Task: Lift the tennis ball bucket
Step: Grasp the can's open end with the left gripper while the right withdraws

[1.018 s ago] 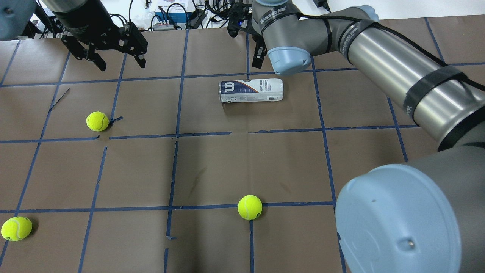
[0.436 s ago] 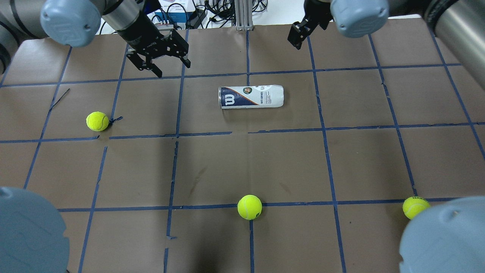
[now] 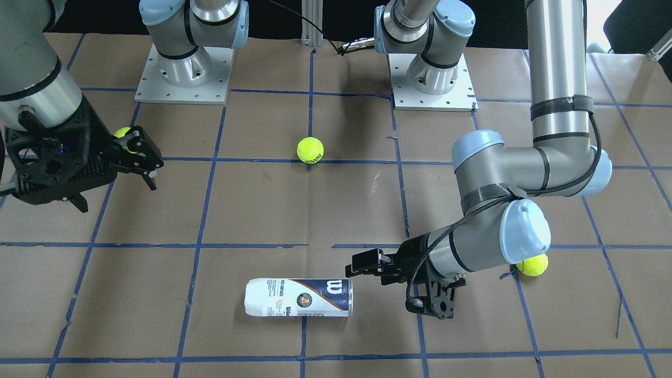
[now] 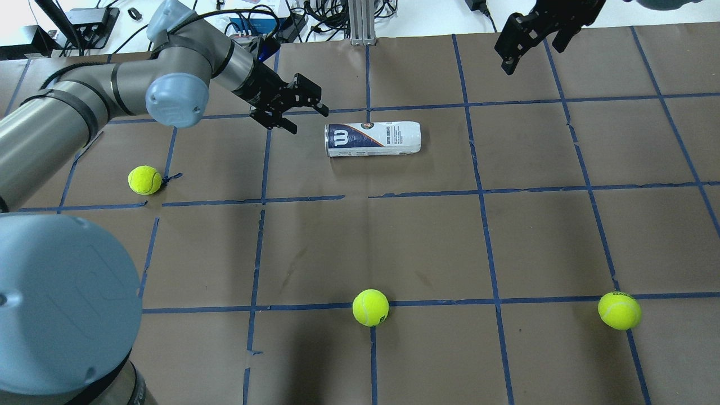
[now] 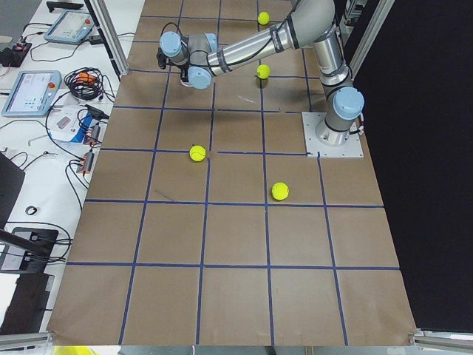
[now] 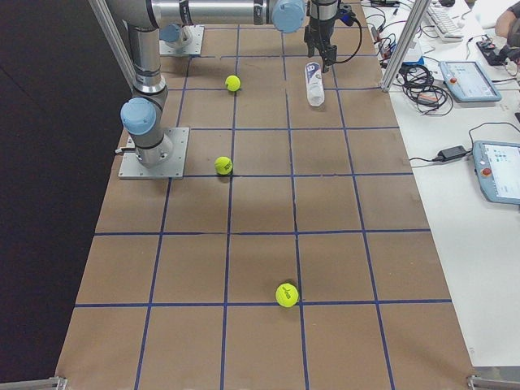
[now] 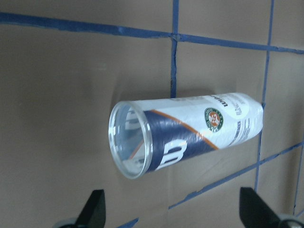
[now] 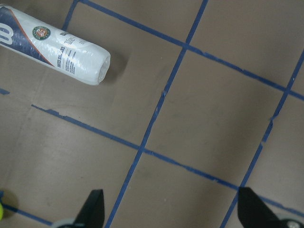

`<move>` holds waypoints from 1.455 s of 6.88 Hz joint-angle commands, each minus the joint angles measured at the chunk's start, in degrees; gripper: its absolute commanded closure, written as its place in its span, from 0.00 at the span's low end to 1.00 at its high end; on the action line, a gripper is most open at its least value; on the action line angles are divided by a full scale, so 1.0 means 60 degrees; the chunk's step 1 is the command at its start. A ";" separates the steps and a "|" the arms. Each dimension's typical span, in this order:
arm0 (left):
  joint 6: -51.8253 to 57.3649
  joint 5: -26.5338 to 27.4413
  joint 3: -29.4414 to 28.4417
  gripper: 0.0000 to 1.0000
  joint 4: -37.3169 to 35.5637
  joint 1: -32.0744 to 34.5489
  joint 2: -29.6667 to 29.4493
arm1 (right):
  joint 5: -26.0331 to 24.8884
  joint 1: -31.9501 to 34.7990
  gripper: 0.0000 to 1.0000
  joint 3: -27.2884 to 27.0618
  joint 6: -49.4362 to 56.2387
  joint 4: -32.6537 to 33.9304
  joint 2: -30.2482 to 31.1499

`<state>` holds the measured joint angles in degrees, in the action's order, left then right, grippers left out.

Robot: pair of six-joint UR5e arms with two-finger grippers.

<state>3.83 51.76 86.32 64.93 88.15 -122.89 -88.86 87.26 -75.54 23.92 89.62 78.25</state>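
The tennis ball bucket [image 4: 372,139] lies on its side on the brown table, its silvery open rim pointing to the overhead view's left. It also shows in the front view [image 3: 298,297], the left wrist view [image 7: 185,135] and the right wrist view [image 8: 54,45]. My left gripper [image 4: 308,119] is open and empty. It hovers just left of the rim end, apart from the bucket, as the front view [image 3: 353,270] and left wrist view [image 7: 173,213] also show. My right gripper [image 4: 531,53] is open and empty, high at the far right, away from the bucket.
Four yellow-green tennis balls lie loose on the table: one at the left [image 4: 144,180], one at the near left, one at the near middle [image 4: 370,307], one at the near right [image 4: 619,310]. Cables and boxes [image 4: 253,22] line the far edge. Blue tape lines grid the table.
My left gripper has moved right and lower, up to the bucket's rim end. My right gripper has drawn away toward the far right. The bucket rolled slightly and now lies still.
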 commanded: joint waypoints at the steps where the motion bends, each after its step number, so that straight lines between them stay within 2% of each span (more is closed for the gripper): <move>1: -0.0081 -0.1269 0.0144 0.00 -0.1061 0.0045 -0.0800 | -0.0014 -0.0027 0.00 -0.0211 -0.2331 -0.1148 0.0520; 2: -0.0096 -0.1345 0.0173 0.02 -0.1037 0.0045 -0.0860 | 0.0015 -0.0026 0.00 -0.0329 -0.2491 -0.1181 0.0668; 3: -0.0096 -0.1781 0.0188 0.10 -0.1065 0.0074 -0.1050 | -0.0057 -0.0012 0.00 -0.0475 -0.2753 -0.1182 0.0757; 4: -0.0053 -0.1814 0.0174 0.28 -0.1080 0.0147 -0.1110 | -0.0072 -0.0012 0.00 -0.0795 -0.3684 -0.1153 0.0772; 5: -0.0140 -0.1872 0.0174 0.52 -0.1066 0.0206 -0.1139 | -0.0073 -0.0026 0.00 -0.0842 -0.3766 -0.1080 0.0787; 6: -0.0416 -0.1902 0.0174 0.85 -0.1051 0.0236 -0.1110 | -0.0102 -0.0041 0.00 -0.0900 -0.3752 -0.1064 0.0772; 7: -0.0955 -0.1960 0.0188 1.00 -0.1065 0.0352 -0.0922 | -0.0145 -0.0027 0.00 -0.0886 -0.3781 -0.1050 0.0772; 9: -0.2723 -0.1685 -0.0204 1.00 -0.1022 0.0690 0.0260 | -0.0233 -0.0012 0.00 -0.0857 -0.3956 -0.0962 0.0772; 10: -0.2951 -0.0044 -0.0686 1.00 -0.0819 0.0719 0.0745 | -0.0118 0.0046 0.00 -0.0857 -0.4508 -0.0498 0.0598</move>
<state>-10.58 43.78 84.95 59.02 92.11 -122.11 -90.00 87.28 -80.71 -0.49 84.48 82.66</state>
